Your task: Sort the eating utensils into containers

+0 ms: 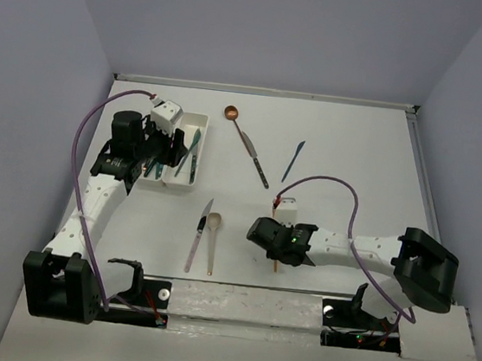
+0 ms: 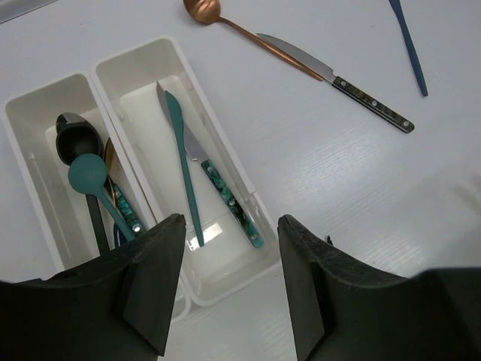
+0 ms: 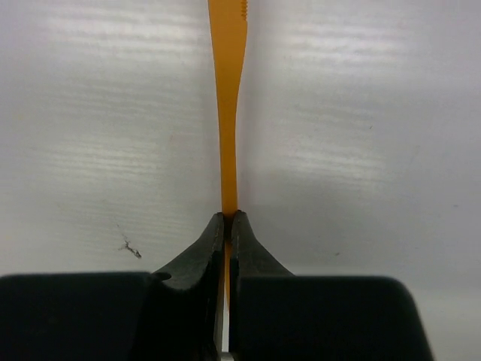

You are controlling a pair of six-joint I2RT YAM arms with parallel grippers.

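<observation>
Two white trays stand side by side at the far left [image 1: 200, 134]. In the left wrist view the left tray [image 2: 30, 162] holds a black spoon [image 2: 75, 139], a teal spoon [image 2: 89, 174] and others. The right tray [image 2: 143, 64] holds a teal knife [image 2: 183, 162] and a teal-handled knife [image 2: 225, 192]. My left gripper [image 1: 164, 150] hovers open and empty over the trays' near end [image 2: 231, 226]. My right gripper [image 1: 273, 241] is shut on an orange knife [image 3: 225, 113] just above the table; its fingertips [image 3: 218, 226] pinch the handle.
Loose on the table are a copper spoon [image 1: 234, 115], a dark-handled silver knife [image 1: 258, 168], a blue knife [image 1: 293, 160], a silver knife [image 1: 197, 235] and a beige spoon [image 1: 214, 230]. Grey walls enclose the table on three sides.
</observation>
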